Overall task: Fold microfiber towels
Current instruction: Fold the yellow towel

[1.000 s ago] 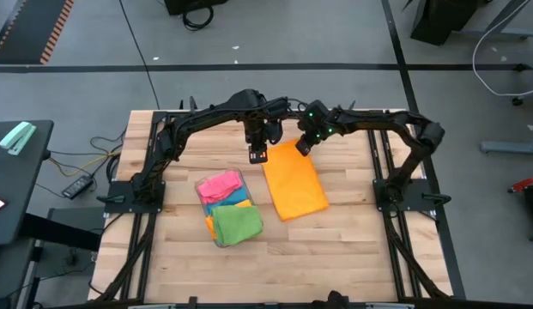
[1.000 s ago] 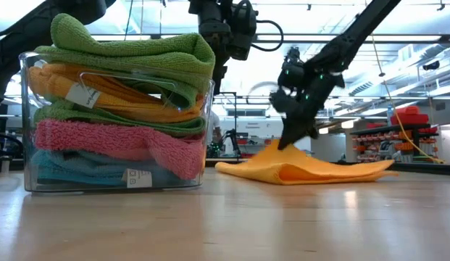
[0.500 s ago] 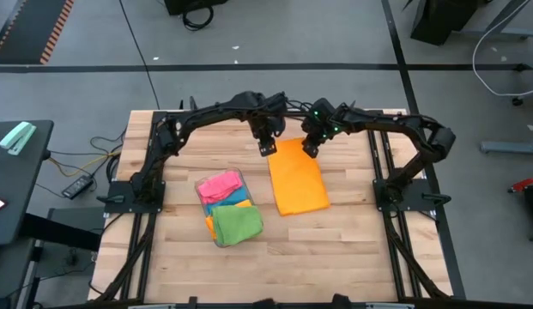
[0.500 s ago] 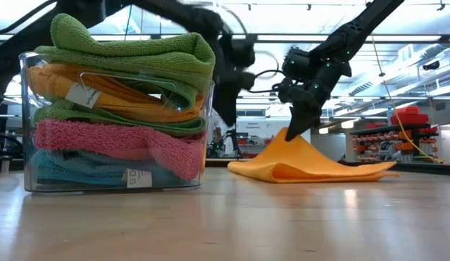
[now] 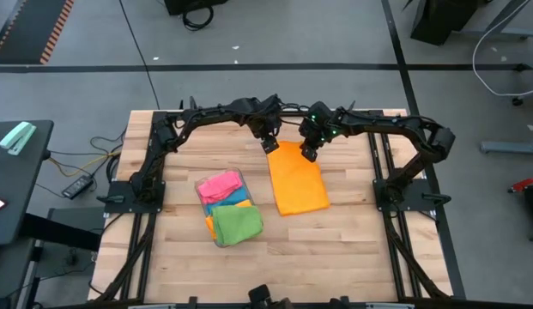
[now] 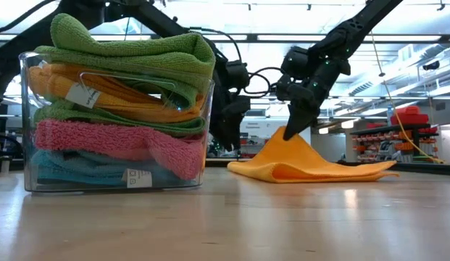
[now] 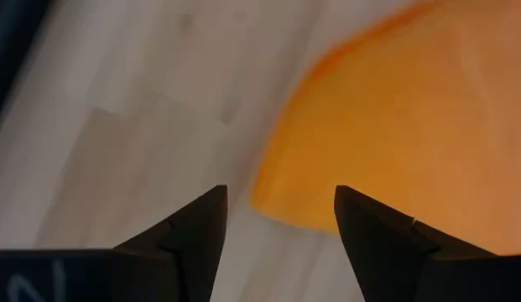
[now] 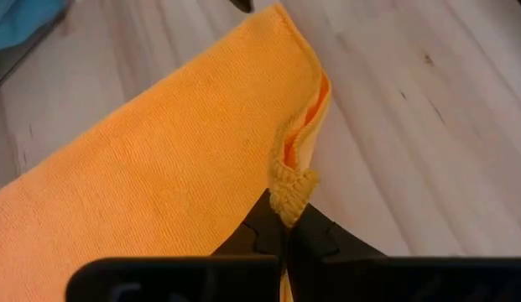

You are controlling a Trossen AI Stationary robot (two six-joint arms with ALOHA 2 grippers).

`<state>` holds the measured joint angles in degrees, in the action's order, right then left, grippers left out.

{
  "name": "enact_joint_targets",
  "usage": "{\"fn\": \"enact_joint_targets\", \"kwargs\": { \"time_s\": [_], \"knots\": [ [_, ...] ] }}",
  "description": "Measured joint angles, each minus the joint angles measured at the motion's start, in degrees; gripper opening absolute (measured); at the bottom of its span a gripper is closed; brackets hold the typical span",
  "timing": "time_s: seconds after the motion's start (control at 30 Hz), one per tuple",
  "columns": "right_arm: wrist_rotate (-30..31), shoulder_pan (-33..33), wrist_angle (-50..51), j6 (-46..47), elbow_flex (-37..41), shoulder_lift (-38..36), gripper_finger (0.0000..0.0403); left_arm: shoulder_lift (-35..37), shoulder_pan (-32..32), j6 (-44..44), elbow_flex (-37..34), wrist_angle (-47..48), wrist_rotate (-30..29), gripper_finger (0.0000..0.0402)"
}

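An orange microfiber towel (image 5: 298,178) lies doubled over on the wooden table, right of centre. My right gripper (image 8: 285,222) is shut on its far right corner. My left gripper (image 7: 281,205) hovers open just above the far left corner (image 7: 273,197), one finger on each side of it and not touching. In the low view the towel (image 6: 319,165) rises to a peak under my right gripper (image 6: 288,132). Other towels, green (image 5: 239,223), pink (image 5: 220,184) and blue (image 5: 238,200), are stacked in a clear tray (image 6: 210,130). My right gripper pinches the orange towel's far right corner (image 8: 292,186) between its two fingers, the cloth bunched at their tips. Two layers show at the edge beside them (image 8: 317,101). The fingers slant down from the table's right side. The corner is raised into a peak; the rest lies on the table.
The clear tray of folded towels (image 5: 227,208) stands left of the orange towel, nearer the front. Bare wood lies along the near edge (image 5: 335,257) and right of the towel. Black arm frames run along both table sides.
My left gripper has come down and toward the right, to the orange towel's far left corner. My right gripper has risen a little with its corner, pulling that end into a taller peak. The towel's near part has stayed on the table.
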<state>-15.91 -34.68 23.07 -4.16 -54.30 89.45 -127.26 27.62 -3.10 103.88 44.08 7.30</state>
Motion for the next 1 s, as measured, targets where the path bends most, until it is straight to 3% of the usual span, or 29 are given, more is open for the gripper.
{"fn": "enact_joint_targets", "kwargs": {
  "time_s": [0.17, 0.63, 0.8, 1.0],
  "knots": [
    [-0.19, -0.04, 0.00, 0.04, 0.00, 0.00, 0.0005, -0.90, -1.54, 1.20, 0.33, -2.18, -4.14, 0.0226],
    [-0.95, -0.17, 0.72, 0.03, -0.02, -0.93, 0.0006, -4.04, 0.32, 4.12, 4.22, 1.36, -0.38, 0.0209],
    [0.57, 0.92, 2.05, -12.08, -0.04, -4.54, 0.0006, -3.77, 0.12, 0.86, 4.42, 1.85, 1.60, 0.0196],
    [1.78, 1.45, 4.74, -25.94, -0.09, -6.91, 0.0006, -3.63, -0.40, -4.12, 11.14, 9.83, 2.02, 0.0196]
  ]
}}
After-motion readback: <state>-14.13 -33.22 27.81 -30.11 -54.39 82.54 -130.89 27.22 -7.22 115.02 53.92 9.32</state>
